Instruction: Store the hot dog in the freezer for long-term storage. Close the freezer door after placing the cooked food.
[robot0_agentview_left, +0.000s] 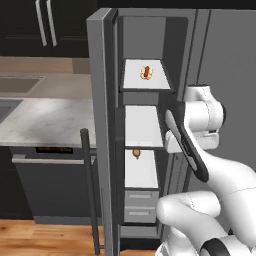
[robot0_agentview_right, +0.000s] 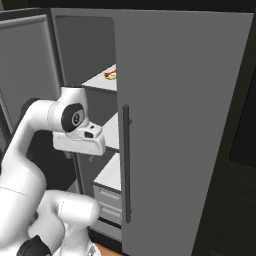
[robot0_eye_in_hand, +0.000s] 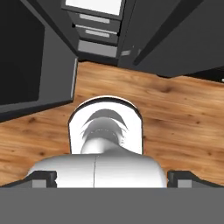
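Note:
The hot dog (robot0_agentview_left: 145, 73), a small tan bun with a red sausage, lies on the top white shelf of the freezer (robot0_agentview_left: 142, 132); its edge also peeks out on that shelf (robot0_agentview_right: 110, 74) in the right base view. The freezer door (robot0_agentview_left: 102, 125) stands wide open, seen edge-on with its dark bar handle (robot0_agentview_left: 90, 190). My gripper (robot0_agentview_right: 82, 156) hangs in front of the freezer's middle shelves, well below the hot dog, pointing down at the floor. Its dark fingertips (robot0_eye_in_hand: 41, 177) sit far apart with nothing between them, so my gripper (robot0_eye_in_hand: 112, 177) is open.
A tiny orange-brown item (robot0_agentview_left: 136, 153) sits on a lower shelf above pale grey drawers (robot0_agentview_left: 141, 200). The plain grey fridge door (robot0_agentview_right: 185, 125) with its handle (robot0_agentview_right: 126, 165) is to the right. A marble counter (robot0_agentview_left: 45, 120) and dark dishwasher lie left of the open door. Wooden floor (robot0_eye_in_hand: 175, 113) below.

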